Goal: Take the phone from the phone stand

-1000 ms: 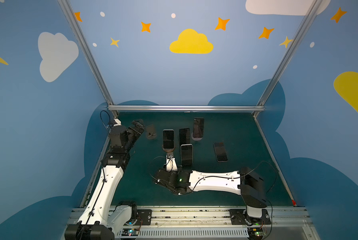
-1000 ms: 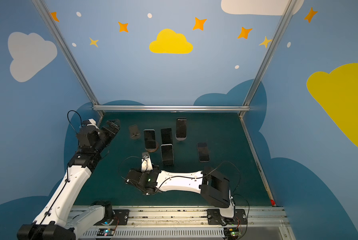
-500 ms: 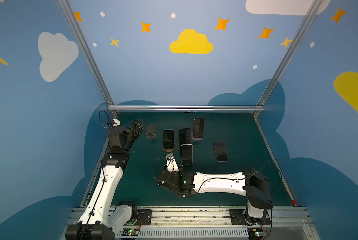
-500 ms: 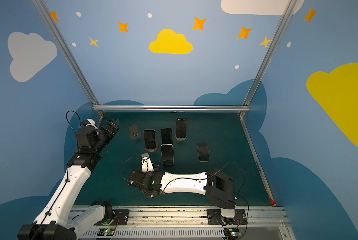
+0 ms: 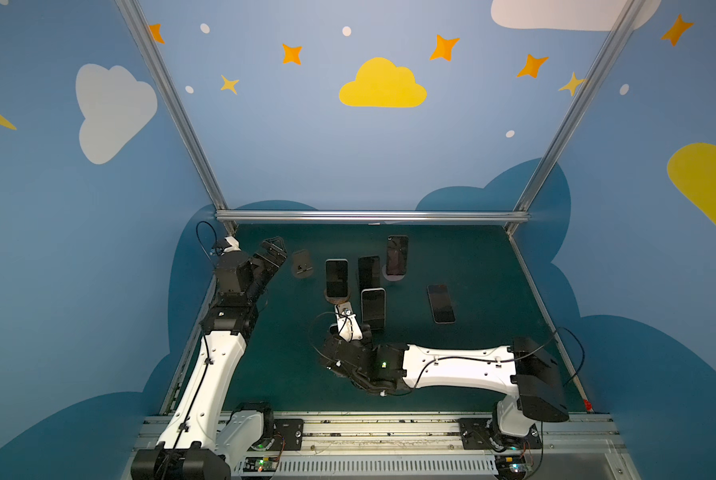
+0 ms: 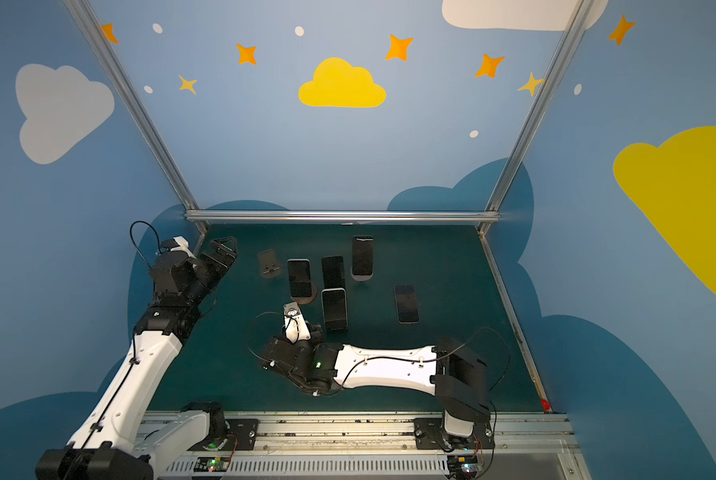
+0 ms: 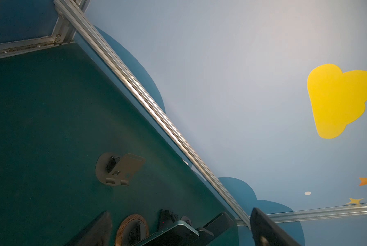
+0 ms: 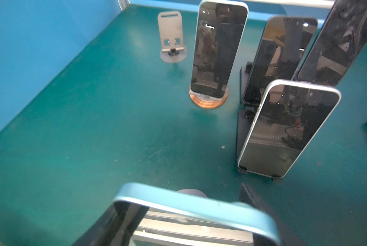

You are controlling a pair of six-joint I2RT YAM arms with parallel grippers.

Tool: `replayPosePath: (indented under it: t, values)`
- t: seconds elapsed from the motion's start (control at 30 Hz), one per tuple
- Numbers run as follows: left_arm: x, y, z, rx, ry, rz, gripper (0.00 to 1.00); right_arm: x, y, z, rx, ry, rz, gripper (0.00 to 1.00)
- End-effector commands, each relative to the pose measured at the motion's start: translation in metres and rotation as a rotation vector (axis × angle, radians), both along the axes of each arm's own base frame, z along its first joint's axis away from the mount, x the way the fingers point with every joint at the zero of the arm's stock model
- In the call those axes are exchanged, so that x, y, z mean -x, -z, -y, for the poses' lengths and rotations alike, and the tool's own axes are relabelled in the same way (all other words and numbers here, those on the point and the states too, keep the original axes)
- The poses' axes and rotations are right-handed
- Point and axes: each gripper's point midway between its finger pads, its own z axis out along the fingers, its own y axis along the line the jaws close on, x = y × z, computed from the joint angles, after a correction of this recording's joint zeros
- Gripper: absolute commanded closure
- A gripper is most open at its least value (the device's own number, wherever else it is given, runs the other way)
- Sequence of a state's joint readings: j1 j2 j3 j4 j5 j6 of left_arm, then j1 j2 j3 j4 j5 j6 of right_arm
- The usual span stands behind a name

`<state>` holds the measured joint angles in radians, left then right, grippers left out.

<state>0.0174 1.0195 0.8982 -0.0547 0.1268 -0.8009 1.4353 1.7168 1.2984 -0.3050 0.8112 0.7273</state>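
My right gripper (image 8: 182, 225) is shut on a blue-edged phone (image 8: 189, 204), whose top edge fills the near part of the right wrist view. A grey rounded base (image 8: 191, 191) shows just past that edge. In both top views this gripper (image 5: 348, 338) (image 6: 302, 336) sits low over the front middle of the mat, and the wrist hides the held phone. My left gripper (image 5: 273, 249) (image 6: 223, 249) hangs open and empty at the back left. It is next to an empty grey phone stand (image 5: 302, 264) (image 7: 118, 168).
Several dark-screened phones lean on stands mid-mat: one on a round wooden base (image 5: 336, 277) (image 8: 217, 53), a black one (image 5: 369, 272), a white-edged one (image 5: 373, 307) (image 8: 285, 130), and one farther back (image 5: 397, 255). Another phone lies flat to the right (image 5: 441, 303). Aluminium rails border the mat.
The right arm's elbow has swung a little to the right while its gripper stays shut on the phone at nearly the same spot. The left arm has hardly moved.
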Motion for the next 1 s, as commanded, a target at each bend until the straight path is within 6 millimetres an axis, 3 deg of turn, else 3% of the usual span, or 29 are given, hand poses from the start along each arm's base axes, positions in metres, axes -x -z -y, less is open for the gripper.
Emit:
replayPosePath:
  t: [0.0,0.17,0.63,0.97]
  values:
    - [-0.001,-0.004,0.002,-0.007,0.019,0.022,0.0,-0.001,-0.035,0.007,-0.063,-0.007,0.062,0.34]
    - [-0.003,-0.003,0.004,-0.002,0.029,0.021,0.0,-0.004,-0.047,0.022,-0.06,0.008,0.097,0.34]
    - [-0.007,0.003,0.012,-0.006,0.062,0.015,0.0,-0.016,-0.051,0.059,-0.066,0.046,0.149,0.36]
    - [-0.01,0.007,0.016,-0.015,0.08,0.005,0.0,-0.028,-0.04,0.093,-0.075,0.118,0.137,0.36]
